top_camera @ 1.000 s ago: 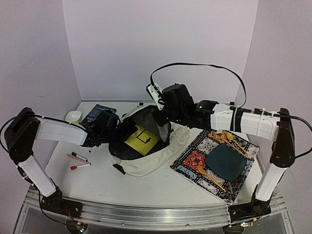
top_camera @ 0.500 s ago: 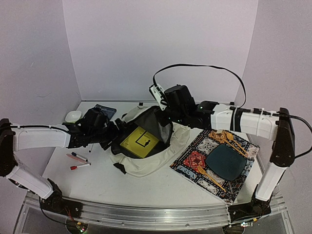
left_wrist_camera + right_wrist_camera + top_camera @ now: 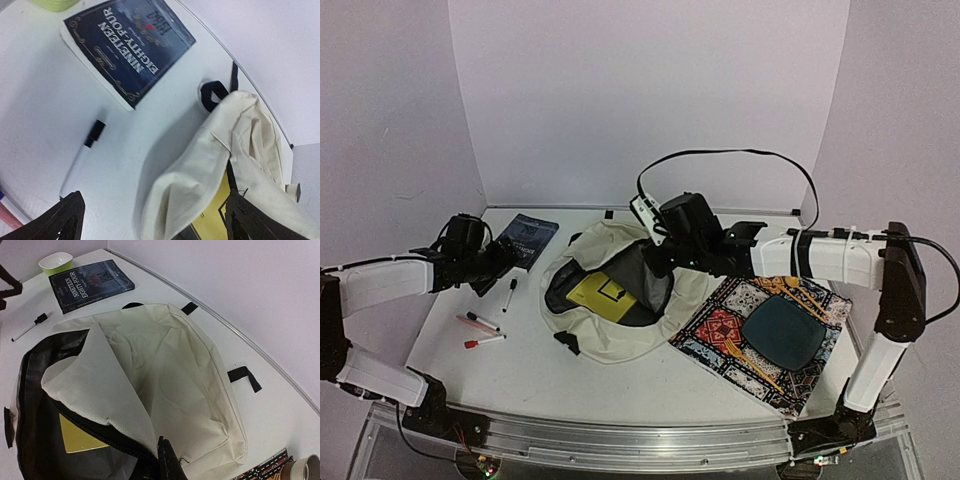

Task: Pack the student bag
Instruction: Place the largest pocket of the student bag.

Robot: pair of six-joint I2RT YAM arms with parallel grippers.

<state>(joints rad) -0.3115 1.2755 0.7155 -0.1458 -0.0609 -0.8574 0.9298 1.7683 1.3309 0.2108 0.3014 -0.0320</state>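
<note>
Left claw (image 3: 495,258) has pulled back left from the student bag (image 3: 620,340), jaws wide, empty. Bag sits mid-tabletop, right claw (image 3: 658,262) pinched on its far rim. Blue book (image 3: 525,238) lies just far of the left claw, long axis near-left to far-right.

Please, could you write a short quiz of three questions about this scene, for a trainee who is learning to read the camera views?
1. True or false: the flat yellow book lies inside the cream fabric student bag.
2. Which gripper is shut on the bag's rim? A) the left one B) the right one C) neither
3. What title is printed on the dark blue paperback book that lies on the table outside the bag?

Key
1. True.
2. B: the right gripper pinches the rim.
3. Nineteen Eighty-Four.
</note>
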